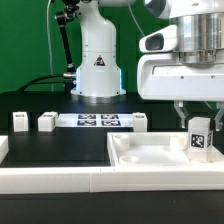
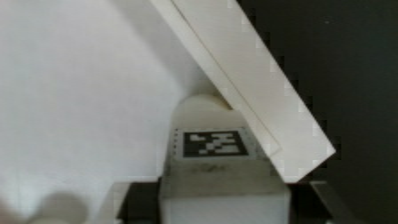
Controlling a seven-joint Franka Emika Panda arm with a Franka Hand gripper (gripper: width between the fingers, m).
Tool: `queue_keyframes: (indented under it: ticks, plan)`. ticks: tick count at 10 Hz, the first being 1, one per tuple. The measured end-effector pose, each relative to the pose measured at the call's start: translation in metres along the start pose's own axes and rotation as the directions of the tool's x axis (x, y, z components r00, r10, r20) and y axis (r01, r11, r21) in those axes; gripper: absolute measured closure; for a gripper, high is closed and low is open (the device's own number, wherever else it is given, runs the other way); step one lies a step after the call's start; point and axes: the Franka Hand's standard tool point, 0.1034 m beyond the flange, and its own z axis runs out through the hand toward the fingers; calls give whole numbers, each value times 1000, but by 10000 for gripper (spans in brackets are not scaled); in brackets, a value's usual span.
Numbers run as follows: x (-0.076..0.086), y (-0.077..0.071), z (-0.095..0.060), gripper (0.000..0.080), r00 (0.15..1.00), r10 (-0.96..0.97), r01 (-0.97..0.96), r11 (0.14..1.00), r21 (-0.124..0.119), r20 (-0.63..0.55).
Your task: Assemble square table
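The square table's tabletop (image 1: 150, 152) is a wide white tray lying on the black table at the exterior view's right. My gripper (image 1: 198, 122) hangs over its right part, shut on a white leg (image 1: 198, 141) with a black-and-white tag. The leg stands upright, its lower end inside the tray near the right rim. In the wrist view the held leg (image 2: 217, 150) sits between my dark fingers (image 2: 146, 202), beside the tabletop's raised rim (image 2: 249, 80). Three more legs (image 1: 20, 122), (image 1: 46, 121), (image 1: 140, 122) lie loose further back.
The marker board (image 1: 97, 121) lies between the loose legs, in front of the robot base (image 1: 97, 75). A long low white border wall (image 1: 60, 180) runs along the front edge. Black cables trail at the back left.
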Motion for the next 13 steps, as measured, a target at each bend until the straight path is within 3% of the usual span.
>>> queue_keyframes:
  ticks: [4,7,8,9,10,11,13]
  plan:
    - [-2,-1,0,509,968,249,-249,968,2,9]
    - [-2,-1,0,509,966,259,-259,966,5,12]
    - [-2,-1,1,413,975,220,-220,975,5,13]
    - [-2,-1,1,265,976,217,-217,976,5,13]
    - [-4,0,1,265,995,95,-95,995,-9,22]
    - [-4,-2,0,175,999,-27,28,1000,-15,32]
    - [-3,-3,-1,155,972,-230,231,973,-13,38]
